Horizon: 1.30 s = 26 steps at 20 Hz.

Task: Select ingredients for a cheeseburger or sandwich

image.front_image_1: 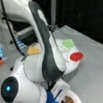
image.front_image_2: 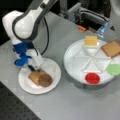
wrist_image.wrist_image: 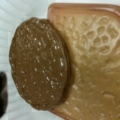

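One claw (image.front_image_2: 35, 69) hangs over the white paper plate (image.front_image_2: 53, 66) at a front view's left, its tips just above the toast on that plate; the jaws are partly open. One dark round patty (image.front_image_2: 45, 80) lies on one brown toast square (image.front_image_2: 33, 76), overlapping one side of it and overhanging its edge; the wrist view shows the same patty (wrist_image.wrist_image: 38, 62) and toast (wrist_image.wrist_image: 92, 62) close up. On the grey counter (image.front_image_2: 62, 105) beyond stands one white divided tray (image.front_image_2: 75, 75). It carries one red disc (image.front_image_2: 92, 78), one green leaf piece (image.front_image_2: 114, 69), one yellow cheese square (image.front_image_2: 91, 40) and one second toast square (image.front_image_2: 111, 48). In a front view, the arm (image.front_image_1: 45, 48) hides most of the tray.
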### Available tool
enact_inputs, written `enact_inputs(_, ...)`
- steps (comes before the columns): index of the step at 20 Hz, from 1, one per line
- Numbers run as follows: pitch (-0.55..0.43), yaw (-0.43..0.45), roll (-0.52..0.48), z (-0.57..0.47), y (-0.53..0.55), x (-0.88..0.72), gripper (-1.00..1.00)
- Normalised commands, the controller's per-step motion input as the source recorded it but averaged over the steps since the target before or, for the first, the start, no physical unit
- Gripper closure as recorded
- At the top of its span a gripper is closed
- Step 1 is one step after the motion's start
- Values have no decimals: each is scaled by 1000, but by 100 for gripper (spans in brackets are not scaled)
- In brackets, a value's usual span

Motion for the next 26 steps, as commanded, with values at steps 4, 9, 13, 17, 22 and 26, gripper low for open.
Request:
enact_inputs(4, -23, 145, 42, -13, -158, 171, -100)
enact_inputs(9, 10, 132, 16, 47, -153, 144, -100)
enact_inputs(13, 48, 106, -26, 90, -116, 110, -100)
enact_inputs(17, 186, -53, -267, 215, 56, -24, -100)
enact_inputs(22, 207, -102, -486, 368, 394, -252, -100)
enact_inputs(26, 170, -97, -590, 364, 624, -417, -100)
